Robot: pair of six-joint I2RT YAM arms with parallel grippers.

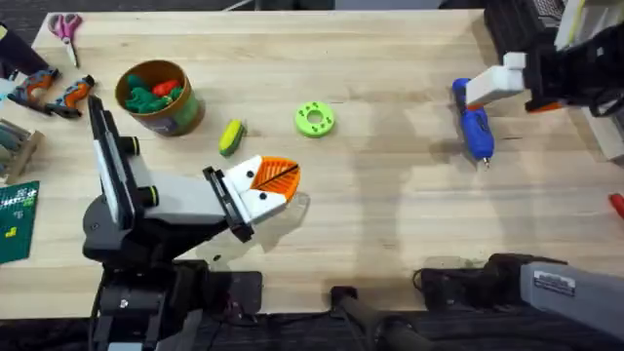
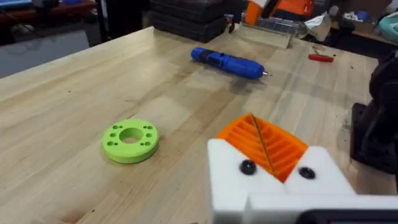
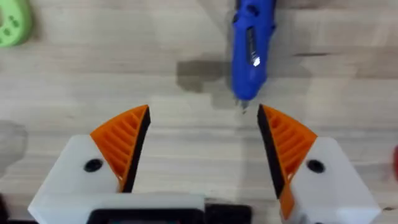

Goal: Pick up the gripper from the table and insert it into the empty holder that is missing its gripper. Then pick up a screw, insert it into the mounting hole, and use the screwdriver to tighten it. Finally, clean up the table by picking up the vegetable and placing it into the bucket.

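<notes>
The blue screwdriver (image 1: 475, 125) lies on the table at the right, its bit pointing toward the front edge. My right gripper (image 1: 512, 96) hovers above it, open. In the right wrist view the screwdriver (image 3: 252, 43) points its bit into the gap of the right gripper (image 3: 204, 112), and both fingers carry orange pads. My left gripper (image 1: 288, 180) is shut with nothing in it, low over the table's middle left (image 2: 254, 121). The yellow-green vegetable (image 1: 231, 136) lies just beyond it, beside the bucket (image 1: 185, 117). The loose gripper, the empty holder and the screw are out of view.
The bucket holds green and orange toy vegetables (image 1: 154, 93). A lime-green disc (image 1: 314, 119) lies mid-table. Pink scissors (image 1: 66, 29), orange-handled pliers (image 1: 58, 95) and a green board (image 1: 18, 219) sit at the left edge. A small red item (image 1: 616, 203) lies at the right edge.
</notes>
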